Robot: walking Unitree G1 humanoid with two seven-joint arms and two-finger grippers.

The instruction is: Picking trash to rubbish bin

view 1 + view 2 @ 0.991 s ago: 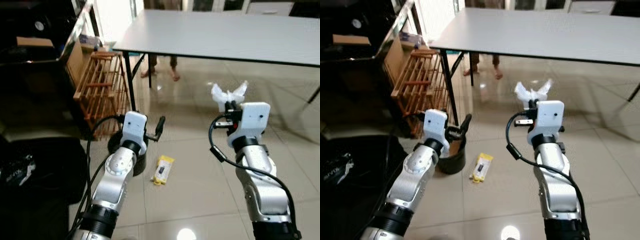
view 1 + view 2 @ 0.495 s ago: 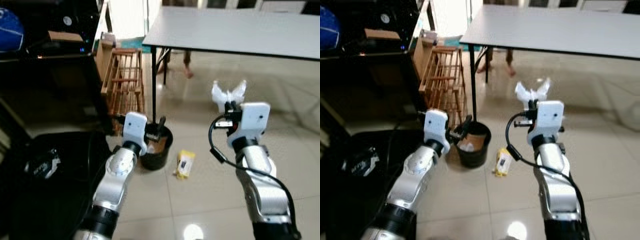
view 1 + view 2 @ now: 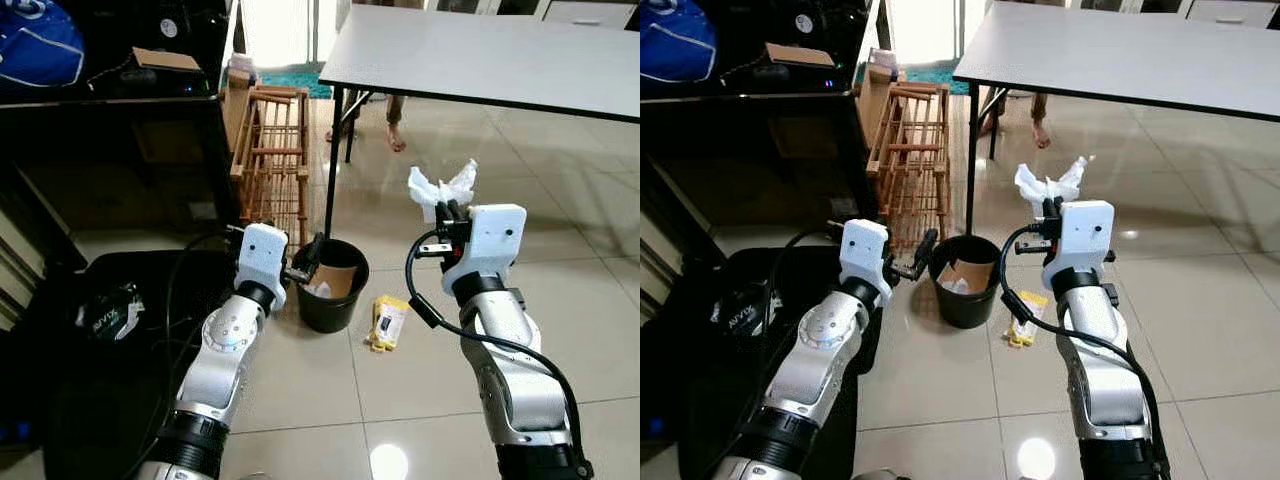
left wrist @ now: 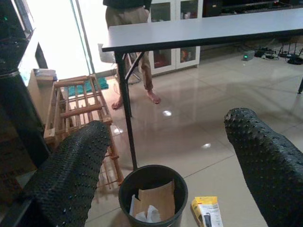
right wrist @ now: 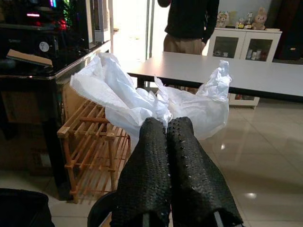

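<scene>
A: What is the right gripper (image 5: 166,124) doing?

B: Its two black fingers (image 5: 147,175) are pressed together on a crumpled wad of white tissue paper (image 5: 142,97), which fans out above the fingertips. The robot holds it raised in front of itself, above the tiled floor (image 3: 590,300) and to the right of the black rubbish bin (image 3: 333,287).

A: And the left gripper (image 4: 165,142)?

B: Its fingers (image 4: 71,175) are spread wide with nothing between them. From the head views it hangs just beside the bin's left rim, and the wrist view looks between the fingers straight at the bin.

A: What is in the bin?

B: A piece of brown cardboard (image 4: 154,198) and some white scraps (image 4: 146,215). The bin stands on the floor close to the front leg of a grey table (image 3: 480,50).

A: Any other trash?

B: A small yellow packet (image 3: 386,322) lies flat on the tiles just right of the bin, near but not touching it, below the raised right gripper.

A: What surrounds them?

B: A wooden slatted rack (image 3: 275,150) stands behind the bin, left of the table leg, next to a dark shelf unit (image 3: 110,120) carrying a cardboard box (image 3: 165,60) and a blue bag (image 3: 40,45). A black bag (image 3: 100,330) sits on the floor by the robot's left arm. A person's bare feet (image 3: 395,140) show beyond the table, and the wrist views show that person standing behind it
</scene>
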